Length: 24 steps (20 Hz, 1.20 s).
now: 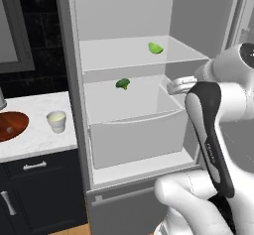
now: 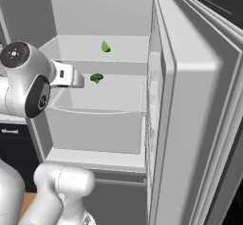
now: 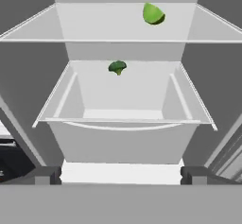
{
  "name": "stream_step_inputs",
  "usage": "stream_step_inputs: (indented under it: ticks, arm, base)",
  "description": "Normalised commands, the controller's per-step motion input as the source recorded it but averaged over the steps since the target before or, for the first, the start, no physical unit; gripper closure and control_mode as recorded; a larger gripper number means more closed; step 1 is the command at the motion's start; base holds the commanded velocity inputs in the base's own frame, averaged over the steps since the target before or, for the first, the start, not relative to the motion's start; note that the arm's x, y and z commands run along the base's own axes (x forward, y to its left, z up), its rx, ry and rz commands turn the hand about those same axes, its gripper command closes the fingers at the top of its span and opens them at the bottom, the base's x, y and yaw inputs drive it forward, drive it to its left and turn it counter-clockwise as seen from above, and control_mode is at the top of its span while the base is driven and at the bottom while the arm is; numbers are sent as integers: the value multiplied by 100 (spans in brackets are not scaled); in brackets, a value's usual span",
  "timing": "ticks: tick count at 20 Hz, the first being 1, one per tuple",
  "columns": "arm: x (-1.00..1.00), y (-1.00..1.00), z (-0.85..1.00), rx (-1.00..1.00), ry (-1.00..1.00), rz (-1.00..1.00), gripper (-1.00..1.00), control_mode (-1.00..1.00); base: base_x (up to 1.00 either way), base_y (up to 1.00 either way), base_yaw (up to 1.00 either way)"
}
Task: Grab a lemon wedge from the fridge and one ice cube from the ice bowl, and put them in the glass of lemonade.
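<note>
Brightness: even and flat, a rendered scene with no visible lamp.
Fridge [image 1: 149, 145] interior: pale and bright; the wall tiles [image 1: 44, 45] beside it are dark.
Shadows: soft, faint grey shading under the shelf [image 3: 123, 40].
Glare: a mild sheen on the robot arm [image 1: 213, 145].
Sharpness: slightly soft, with jagged edges in all views.

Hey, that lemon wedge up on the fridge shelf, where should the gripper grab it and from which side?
Grip the lemon wedge across its narrow width. It probably needs a frontal approach through the open fridge, since the shelf is closed above. The wedge sits right of centre, above the broccoli piece, so the open gripper must rise first.
</note>
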Motion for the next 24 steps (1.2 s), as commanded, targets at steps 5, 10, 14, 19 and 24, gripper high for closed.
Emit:
stream_step_inputs:
  ticks: [5,10,14,19,24]
  arm:
    - [12,-34,28,0,2,-2,-100,-100]
    - [29,-33,0,1,3,-2,-100,-100]
    - [51,-4,0,0,-1,0,-100,-100]
    - [48,-1,0,0,-2,0,-100,-100]
    - [60,-3,0,0,0,0,-100,-100]
  base:
    - [0,0,0]
    - [0,0,0]
    - [0,0,0]
    - [0,0,0]
    - [0,0,0]
